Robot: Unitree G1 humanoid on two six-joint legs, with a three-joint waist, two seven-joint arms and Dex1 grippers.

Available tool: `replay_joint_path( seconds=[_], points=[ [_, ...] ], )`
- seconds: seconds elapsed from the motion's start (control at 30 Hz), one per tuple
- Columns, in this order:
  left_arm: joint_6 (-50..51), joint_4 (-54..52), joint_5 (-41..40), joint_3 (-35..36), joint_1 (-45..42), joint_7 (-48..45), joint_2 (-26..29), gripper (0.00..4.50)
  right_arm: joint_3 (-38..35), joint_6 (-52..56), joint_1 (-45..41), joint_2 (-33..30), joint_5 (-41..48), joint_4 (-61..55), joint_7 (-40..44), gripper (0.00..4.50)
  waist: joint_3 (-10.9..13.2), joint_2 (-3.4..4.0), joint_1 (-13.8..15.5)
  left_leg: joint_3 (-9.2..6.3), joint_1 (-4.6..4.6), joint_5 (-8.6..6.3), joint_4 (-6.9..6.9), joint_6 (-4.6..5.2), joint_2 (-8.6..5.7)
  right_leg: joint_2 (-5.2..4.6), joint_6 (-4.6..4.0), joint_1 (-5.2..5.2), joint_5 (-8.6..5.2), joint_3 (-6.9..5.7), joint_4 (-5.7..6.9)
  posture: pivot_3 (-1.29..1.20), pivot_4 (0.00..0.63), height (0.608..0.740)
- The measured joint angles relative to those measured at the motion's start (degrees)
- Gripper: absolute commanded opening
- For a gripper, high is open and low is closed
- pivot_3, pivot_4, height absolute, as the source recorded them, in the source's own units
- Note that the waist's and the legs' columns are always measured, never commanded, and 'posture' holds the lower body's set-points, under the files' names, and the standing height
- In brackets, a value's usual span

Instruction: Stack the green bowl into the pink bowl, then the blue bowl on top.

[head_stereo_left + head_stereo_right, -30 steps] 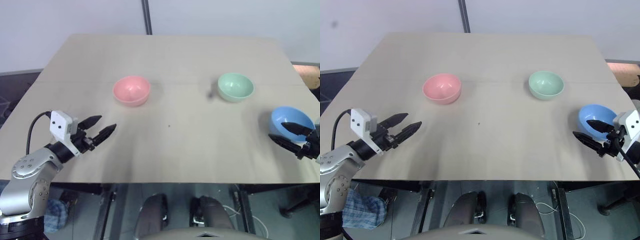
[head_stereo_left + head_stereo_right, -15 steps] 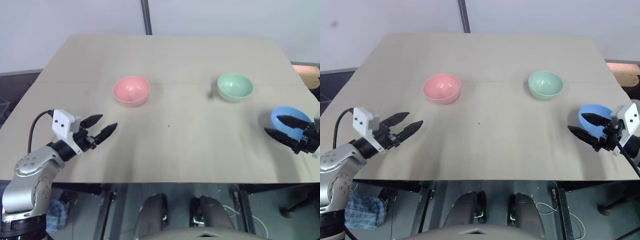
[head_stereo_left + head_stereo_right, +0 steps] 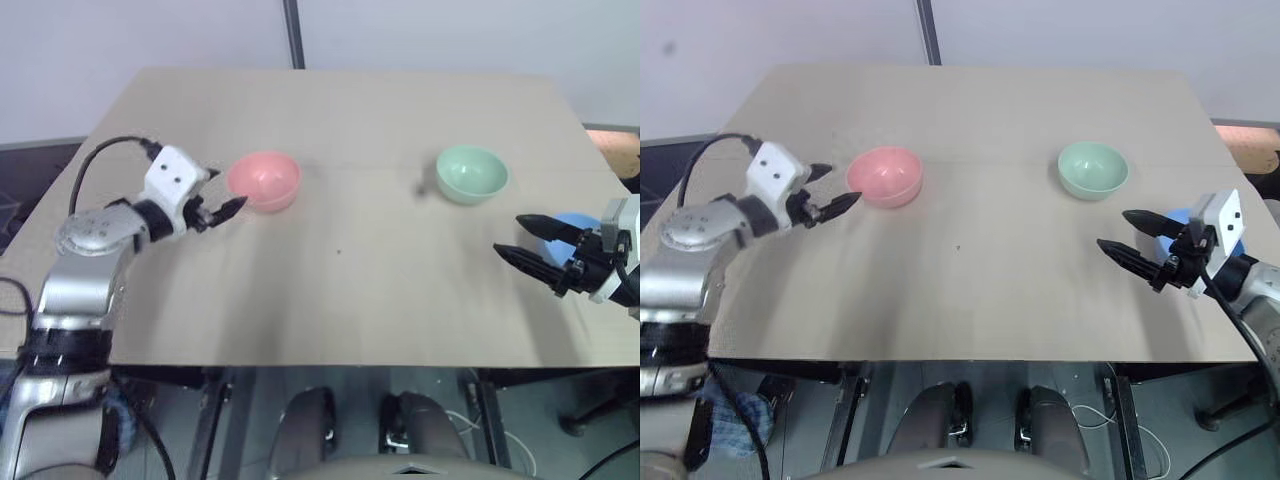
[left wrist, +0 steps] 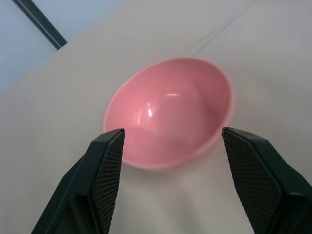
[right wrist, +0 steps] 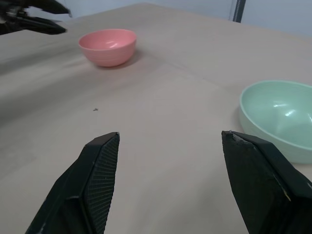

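Nearest you, your right pincer (image 3: 1135, 240) hangs spread and empty above the surface (image 3: 360, 300), aimed forward and to the left. The blue bowl (image 3: 580, 222) sits just behind it, mostly hidden by the fingers. The green bowl (image 3: 472, 174) lies farther out, ahead of that pincer's right finger (image 5: 265, 183) and well apart from it, so by my reading your right arm is the nearer one for the first lift. Your left pincer (image 3: 222, 198) is also spread, holding nothing, just beside the near-left rim of the pink bowl (image 3: 264, 181), which stands level with the green bowl, empty and upright.
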Motion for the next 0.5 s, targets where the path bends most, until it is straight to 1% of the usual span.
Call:
replay_joint_path(
  seconds=[0.1,0.13,0.27,0.4,0.5],
  points=[
    [-2.6,5.9,3.9,-4.6,-6.1,-1.8,-1.0,3.36,1.1,-0.4,-0.8,0.2,0.0,-1.2,0.2,3.65,0.0,0.0,-0.1,0.04,0.0,0.08,0.02,-0.14,0.0,-0.01,0.01,0.0,0.0,0.04,0.01,0.0,0.15,0.74],
    [-4.2,9.0,6.1,-7.2,-8.3,-3.0,-1.9,3.36,1.3,-0.5,-0.9,0.3,0.0,-1.3,0.2,3.65,0.0,0.0,-0.2,0.06,0.0,0.1,0.05,-0.16,-0.01,-0.01,0.01,0.0,0.0,0.08,0.01,0.0,0.15,0.74],
    [-6.9,16.6,10.1,-13.1,-11.7,-6.8,-5.7,3.36,1.5,-0.7,-1.0,0.6,-0.1,-1.3,-0.3,3.65,0.0,-0.01,-0.2,0.11,-0.02,0.11,0.14,-0.19,0.0,0.04,0.0,-0.02,0.0,0.13,0.06,0.0,0.15,0.74],
    [-8.9,20.8,11.6,-15.1,-14.2,-8.9,-9.3,3.36,1.2,-0.9,-0.4,0.6,-0.1,-1.4,-0.9,3.65,0.2,-0.28,-0.2,0.08,-0.1,0.11,0.38,-0.19,0.05,0.03,0.0,-0.09,0.0,0.13,0.27,0.0,0.15,0.74],
    [-11.1,22.3,12.5,-15.4,-16.7,-9.8,-9.8,3.36,0.6,-0.9,0.9,0.6,-0.1,-1.8,-1.0,3.65,0.2,-0.29,-0.3,0.07,-0.12,0.08,0.57,-0.14,0.06,-0.02,0.0,-0.12,0.0,0.16,0.44,0.0,0.15,0.74]
  ],
)
